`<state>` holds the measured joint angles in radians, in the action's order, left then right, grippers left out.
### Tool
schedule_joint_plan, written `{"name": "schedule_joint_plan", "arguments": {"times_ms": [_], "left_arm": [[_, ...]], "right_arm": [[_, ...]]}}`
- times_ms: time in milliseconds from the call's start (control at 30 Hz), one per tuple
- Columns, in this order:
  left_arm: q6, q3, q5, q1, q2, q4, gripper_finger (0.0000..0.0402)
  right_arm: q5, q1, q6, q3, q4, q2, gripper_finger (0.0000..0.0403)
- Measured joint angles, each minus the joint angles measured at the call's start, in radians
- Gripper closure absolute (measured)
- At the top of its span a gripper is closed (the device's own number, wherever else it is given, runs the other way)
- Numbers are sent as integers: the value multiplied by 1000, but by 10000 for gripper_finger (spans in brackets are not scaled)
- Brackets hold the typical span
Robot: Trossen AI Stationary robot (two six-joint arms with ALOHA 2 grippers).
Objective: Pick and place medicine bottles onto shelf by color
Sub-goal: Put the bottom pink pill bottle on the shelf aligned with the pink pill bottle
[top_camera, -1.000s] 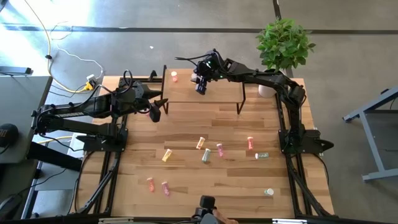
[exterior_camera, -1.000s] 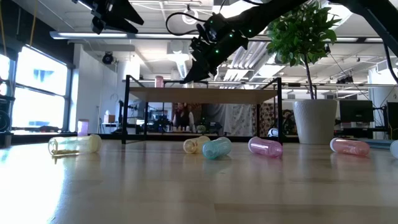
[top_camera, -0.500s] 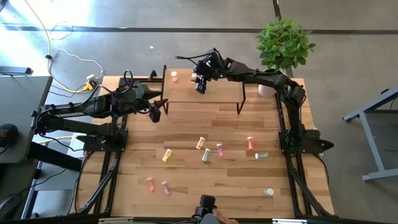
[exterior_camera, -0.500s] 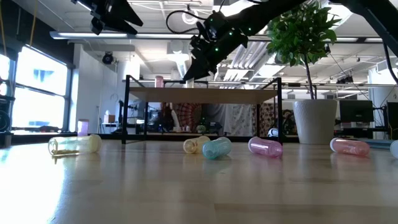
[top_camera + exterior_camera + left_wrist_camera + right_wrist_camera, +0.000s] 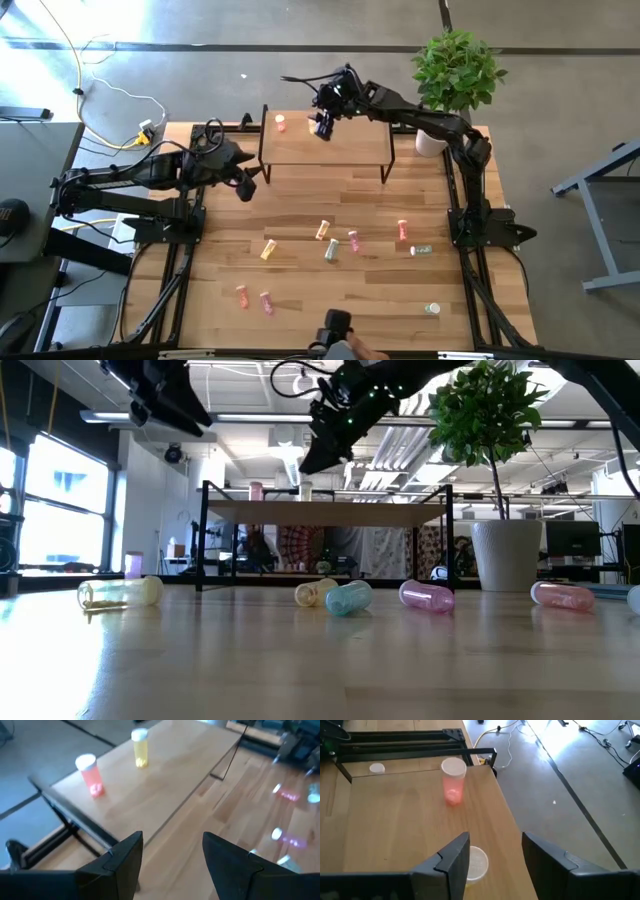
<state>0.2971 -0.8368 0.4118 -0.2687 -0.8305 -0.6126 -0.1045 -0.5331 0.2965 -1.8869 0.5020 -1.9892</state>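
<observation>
High view: smooth light-wood shelf [image 5: 325, 150] carries an upright red-orange bottle [image 5: 280, 123]. Right pincer [image 5: 322, 127] hovers parted, empty; left pincer [image 5: 244, 186] likewise.

Potted plant [image 5: 457, 68] at table's [image 5: 330, 285] far right corner (white pot); yellow cable [image 5: 75, 60] on floor.

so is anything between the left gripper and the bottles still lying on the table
Nothing visible. The left gripper hangs open above an upright pink bottle beside the shelf; the nearest other bottles, a yellow one and another yellow one, lie in the open with no object between.
</observation>
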Motion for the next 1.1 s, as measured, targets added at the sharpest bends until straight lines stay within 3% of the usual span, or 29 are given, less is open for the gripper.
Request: {"name": "schedule_joint_plan", "arguments": {"times_ms": [233, 467, 867, 1100], "left_arm": [[98, 0, 1, -35, 5, -142, 206], [243, 0, -5, -172, 4, -341, 206], [295, 0, -219, -469, -74, -385, 207], [273, 0, -249, -530, -124, -438, 207]], "right_arm": [[3, -11, 8, -112, 101, 0, 231], [4, -60, -20, -211, 181, 2, 231], [6, -102, -27, -279, 290, 2, 231], [5, -102, -27, -279, 330, 2, 231]]}}
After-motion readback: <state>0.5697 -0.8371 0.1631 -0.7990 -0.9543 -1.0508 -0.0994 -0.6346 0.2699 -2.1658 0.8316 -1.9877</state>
